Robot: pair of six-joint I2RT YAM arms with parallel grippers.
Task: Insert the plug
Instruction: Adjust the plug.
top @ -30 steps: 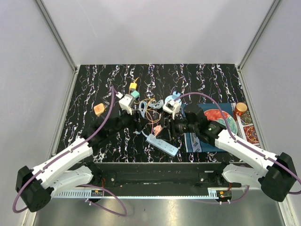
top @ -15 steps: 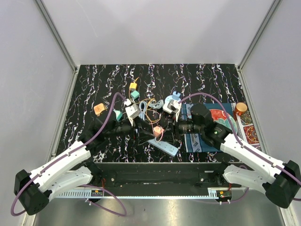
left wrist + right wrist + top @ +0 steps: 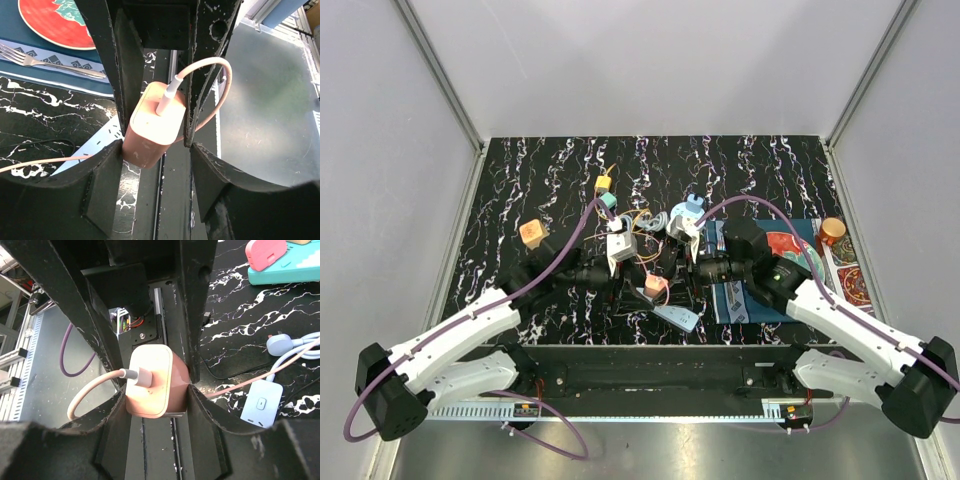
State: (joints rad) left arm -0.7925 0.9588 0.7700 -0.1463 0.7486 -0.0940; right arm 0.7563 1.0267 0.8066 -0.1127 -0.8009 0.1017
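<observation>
Near the middle of the front edge of the worktop (image 3: 520, 180): pink plug (image 3: 656, 285), held clear of the surface between the two tools. Right tool (image 3: 156, 395) clenched on the plug, with one finger pressed against each side of the block, well shown in the right wrist view. Left tool (image 3: 156, 150) facing it from the opposite side and set around the same block: one finger (image 3: 107, 185) touching a lower corner, the other with a narrow gap to the block, so spread and not clamped. White connector seated in the outer face of the block, with a pink cable (image 3: 212, 61) curving away in a loop. Prongs of the plug hidden. Just beside and below the plug, on the worktop: pale blue power strip (image 3: 677, 317), lying at an angle, apart from the plug. Further to the right: red plate (image 3: 55, 20) and fork (image 3: 45, 62) on a blue mat (image 3: 15, 35).
</observation>
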